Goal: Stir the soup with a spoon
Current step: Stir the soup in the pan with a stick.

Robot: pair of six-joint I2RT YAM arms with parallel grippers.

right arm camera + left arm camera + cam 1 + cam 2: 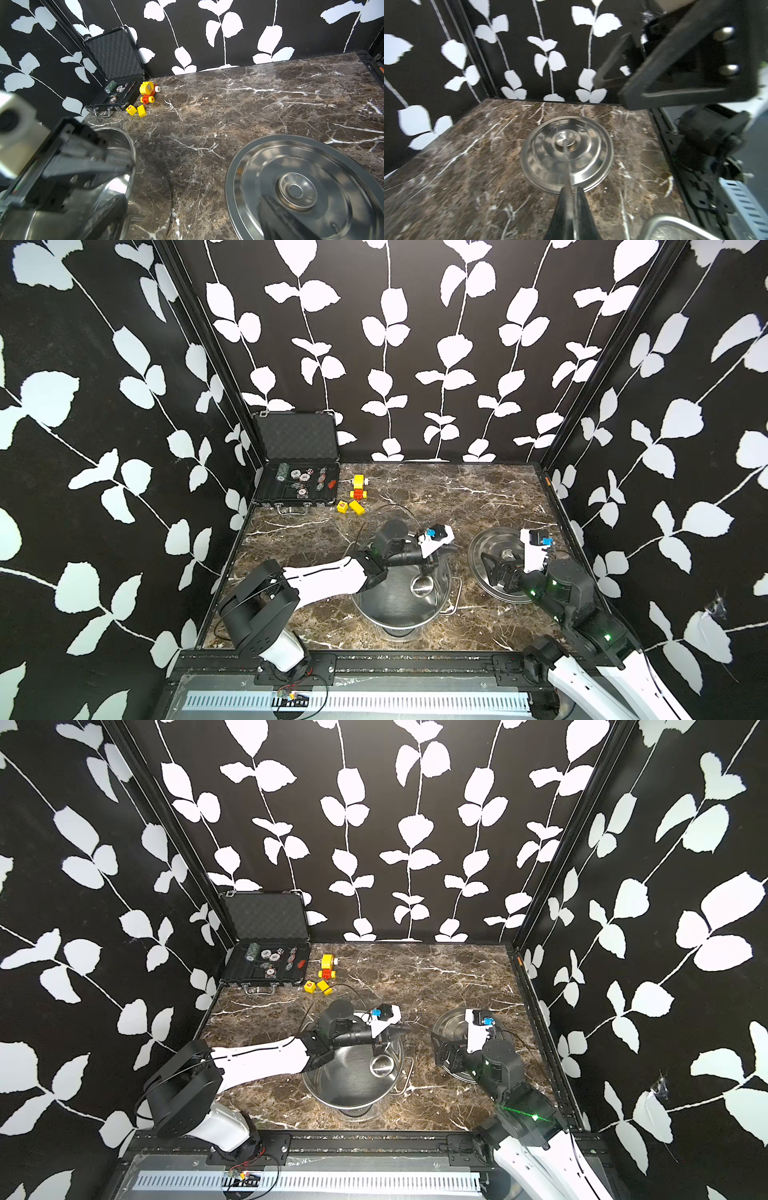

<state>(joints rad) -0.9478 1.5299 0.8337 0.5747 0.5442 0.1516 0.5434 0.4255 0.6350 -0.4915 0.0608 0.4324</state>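
From the left wrist, we see the left gripper point(569, 192) clenched on the spoon point(566, 170) by its thin handle. From the right wrist, the lid point(270, 162) lies flat near the pot point(131, 143). In both top views, the spoon sits bowl-down inside the bare pot; the right gripper point(492, 572) hangs spread above the lid.

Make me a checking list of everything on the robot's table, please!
Surface: brown marble table, no spills seen.
Job's things: pot uncovered, inside looks bare and shiny; spoon has its bowl inside the pot; lid lies flat on the table beside the pot.
Clutter: open case with poker chips, toy vehicle, yellow blocks, all at the far left.
Grippers: left gripper shut on the spoon's handle; right gripper open above the lid.
Cables: thin black cable loops over the left arm.
Surroundings: black walls with white leaves.
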